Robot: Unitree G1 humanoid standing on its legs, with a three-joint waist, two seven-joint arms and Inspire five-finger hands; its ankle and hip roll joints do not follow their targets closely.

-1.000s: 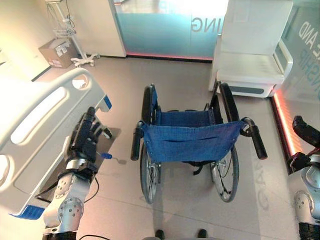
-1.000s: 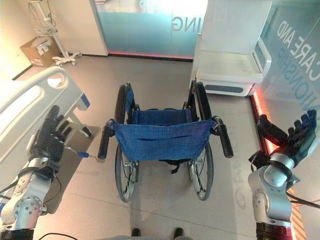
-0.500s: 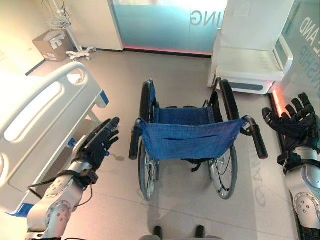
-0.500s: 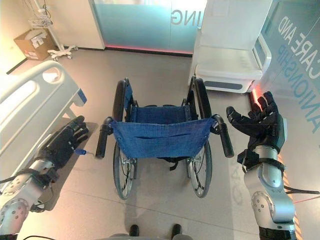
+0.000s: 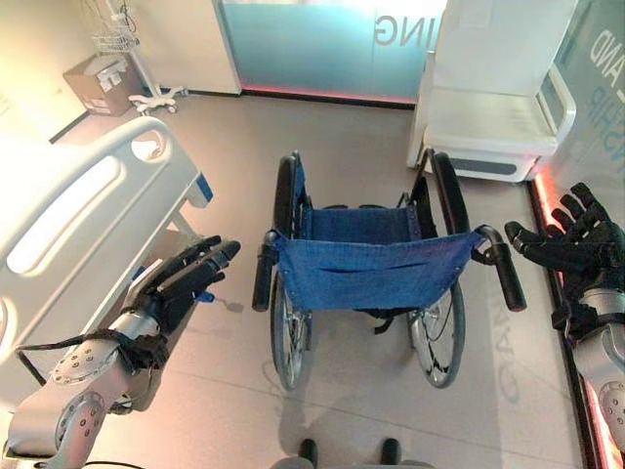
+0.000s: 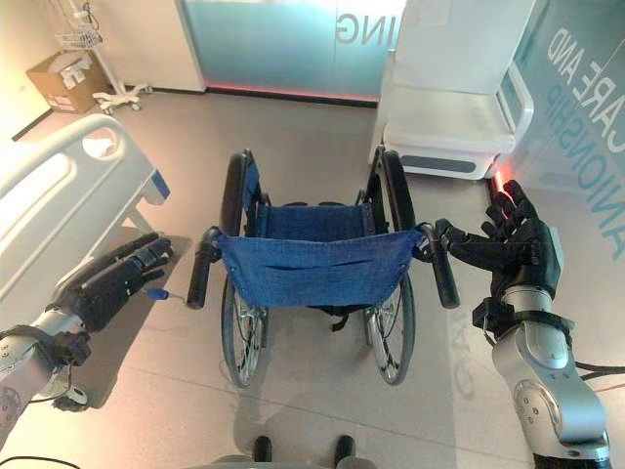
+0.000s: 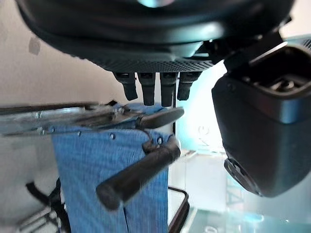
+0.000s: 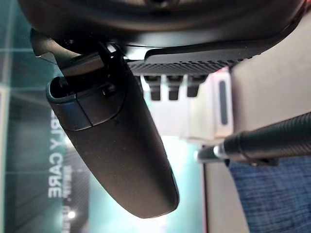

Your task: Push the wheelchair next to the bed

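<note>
The wheelchair [image 5: 366, 283] stands on the floor just right of the bed [image 5: 73, 230], its back toward the robot and its seat facing away toward the glass wall [image 5: 322, 44]. Its long axis runs straight away from the robot, roughly parallel to the bed's side. The two push handles stick back toward the robot, the left handle [image 5: 264, 274] on the bed side and the right handle [image 5: 506, 277] on the side of the white chair [image 5: 493, 107], which sits beyond the wheelchair's right wheel.

The left hand [image 5: 186, 281] hovers between the bed and the left handle, fingers straight and spread, apart from the handle. The right hand [image 6: 508, 244] hovers just right of the right handle, fingers straight and splayed, its thumb close to the grip but not closed round it. Both hands hold nothing.

Half a second ago the left hand pointed more steeply upward; it now lies flatter and reaches toward the left handle. The right hand has come inward toward the right handle. The wheelchair itself has not moved beside the bed.
</note>
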